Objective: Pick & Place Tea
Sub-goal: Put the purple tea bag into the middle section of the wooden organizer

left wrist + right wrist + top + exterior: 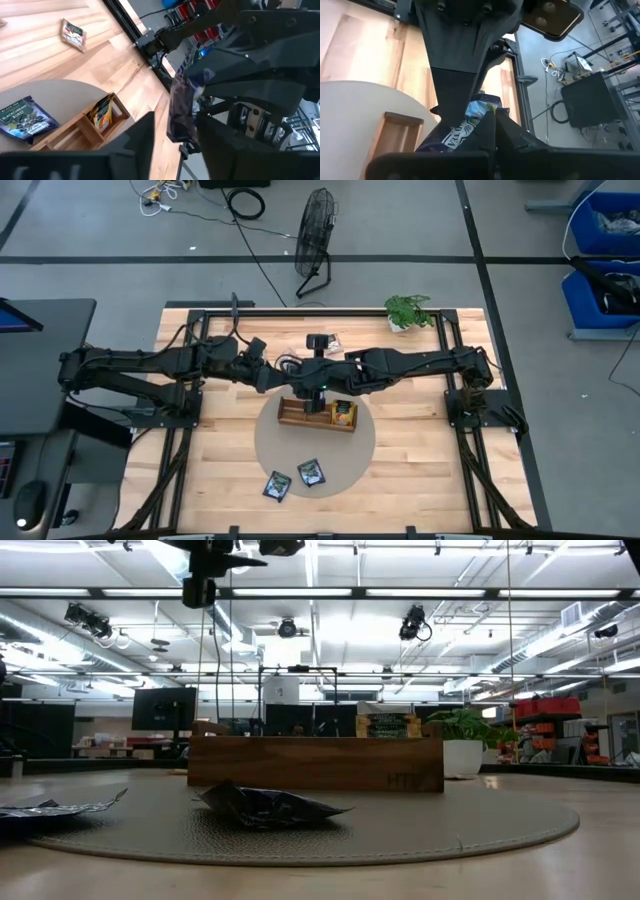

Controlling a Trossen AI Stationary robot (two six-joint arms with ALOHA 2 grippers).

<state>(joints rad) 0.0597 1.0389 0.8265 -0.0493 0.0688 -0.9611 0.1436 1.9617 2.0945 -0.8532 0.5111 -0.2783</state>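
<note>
Both grippers meet above the tray (300, 416), which stands on the round mat (345, 465) in the middle of the table (420, 480). The right gripper (487, 117) is closed on a blue packet (470, 122) and holds it in the air. The left gripper (172, 127) has its fingers around the same packet, seen edge-on in its own wrist view, but I cannot tell if these fingers press it or stand a little apart. I judge this is a handover between the arms, made so that the packet hangs upright and can go down into a narrow compartment. An orange packet (344, 413) already stands in the right end compartment. Two dark packets (295, 478) lie flat on the near part of the mat, and at least two more packets lie on the bare wood away from the mat; these are not yet placed. One dark packet carries the words "BLACKCURRANT BURST". The tray front shows some letters, perhaps "HTB", not clear.
</note>
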